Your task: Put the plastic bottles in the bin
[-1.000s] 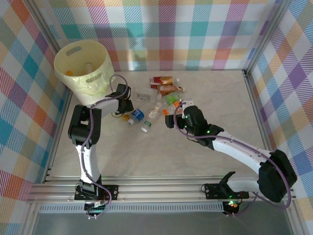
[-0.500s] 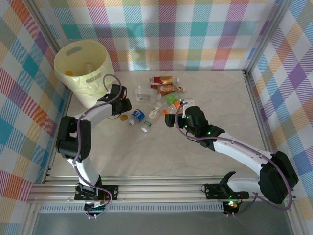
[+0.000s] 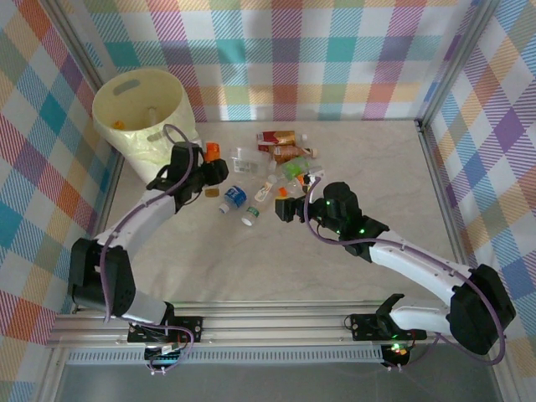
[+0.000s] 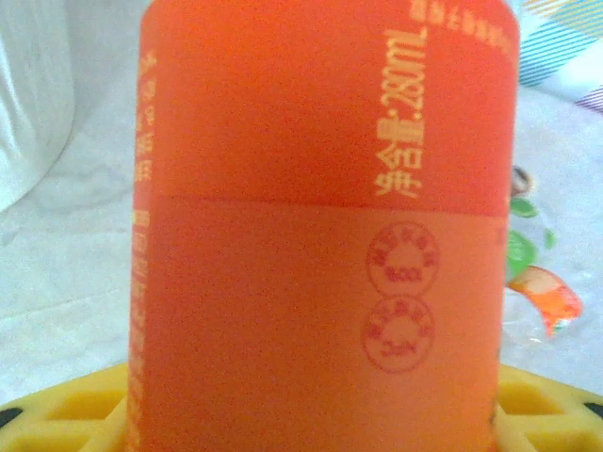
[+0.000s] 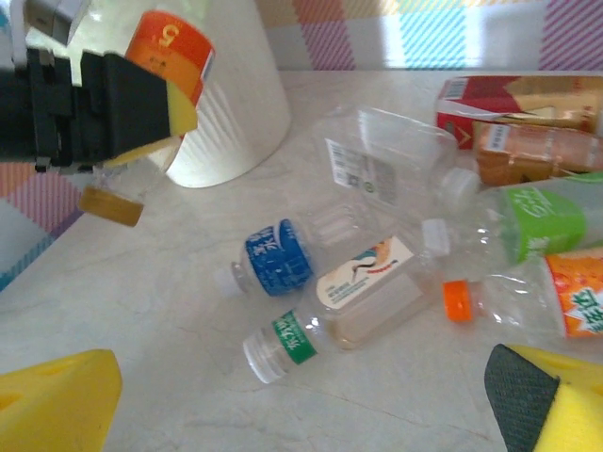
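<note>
- The left gripper is clamped on an orange-labelled plastic bottle with a yellow-brown cap. It holds the bottle tilted, cap end down, just beside the outer wall of the round pale-yellow translucent plastic bin, not over its opening.
- In the left wrist view the bottle's orange label, printed "280mL", spans nearly the whole frame. Yellow finger pads show at the bottom on both sides of it.
- The bin stands in the far left corner of the pale marble-patterned table. A clear bottle lies inside it.
- The right gripper is spread wide and holds nothing. It is well above the table beside the loose bottles, and its yellow-padded fingers sit at the bottom corners of the right wrist view.
- Two small bottles lie on their sides close together between the two grippers: a blue-labelled bottle and a clear bottle with a bird picture and a green band.
- Past them lie a crushed clear bottle with a white label, a green-labelled bottle and an orange-capped bottle.
- A red-labelled bottle and a brown-labelled bottle lie farthest from the arms, touching each other.
</note>
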